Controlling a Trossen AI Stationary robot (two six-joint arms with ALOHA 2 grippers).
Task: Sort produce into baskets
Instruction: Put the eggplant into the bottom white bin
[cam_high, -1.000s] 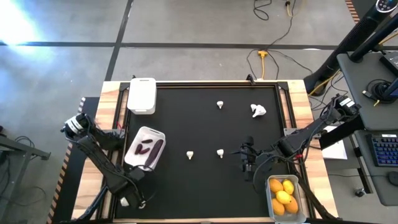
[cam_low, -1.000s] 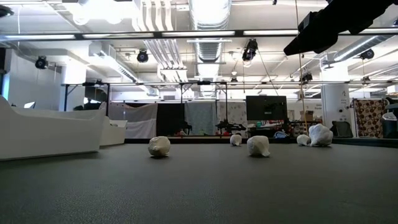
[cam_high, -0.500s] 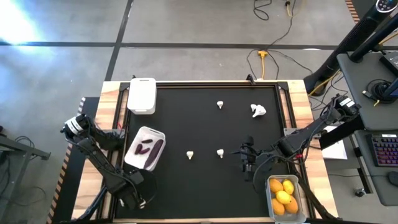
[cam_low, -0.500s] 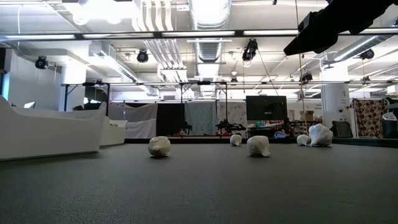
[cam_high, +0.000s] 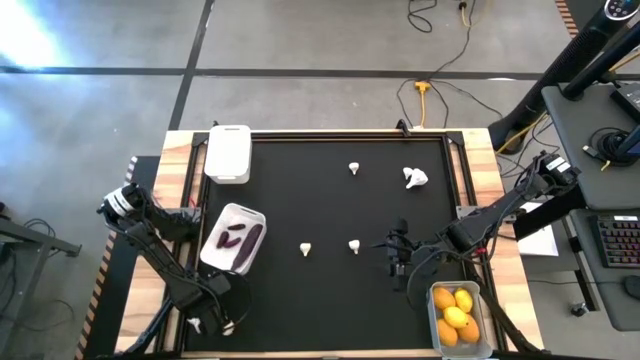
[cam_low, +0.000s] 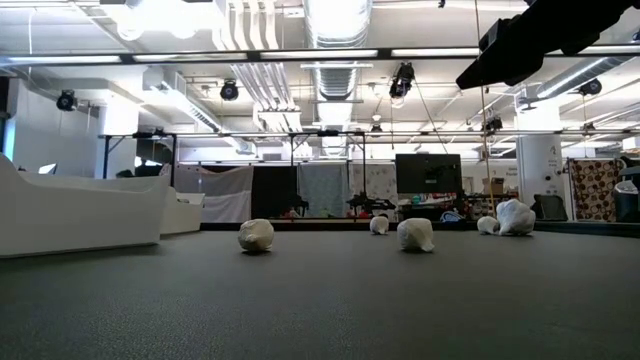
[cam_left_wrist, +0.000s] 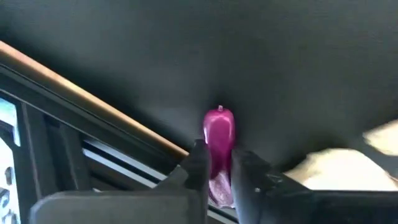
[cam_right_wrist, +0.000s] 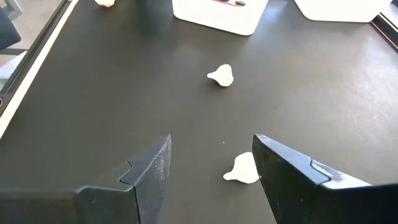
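Observation:
A purple eggplant piece (cam_left_wrist: 219, 130) stands between the fingers of my left gripper (cam_left_wrist: 219, 163), which is shut on it at the table's near left corner (cam_high: 212, 322). Several more purple pieces lie in the white basket (cam_high: 233, 238). Behind that one stands a second white basket (cam_high: 228, 153). The clear basket (cam_high: 458, 318) holds yellow and orange fruits. White garlic bulbs (cam_high: 306, 248), (cam_high: 354, 245), (cam_high: 354, 168), (cam_high: 415, 178) rest on the black mat. My right gripper (cam_right_wrist: 211, 155) hangs open above the mat right of centre (cam_high: 397, 250), a bulb (cam_right_wrist: 242, 169) lying just ahead of its fingers. My left gripper pinches the eggplant piece between its two fingers (cam_left_wrist: 198, 167), by its lower half (cam_left_wrist: 217, 155). The rounded free end (cam_left_wrist: 219, 115) sticks out past the fingertips toward the mat. The fingers slant steeply down and lie along the piece. Whether its end touches the mat I cannot tell.
The table's wooden rail and black frame (cam_left_wrist: 93, 121) run close beside my left gripper. In the low view the bulbs (cam_low: 256, 235), (cam_low: 415, 234) stand on the mat, a white basket (cam_low: 80, 215) is at the left, and my right arm (cam_low: 540, 35) hangs above.
My left hand has sunk a little toward the mat at the near left corner. The bulbs, the baskets and my right arm have kept still.

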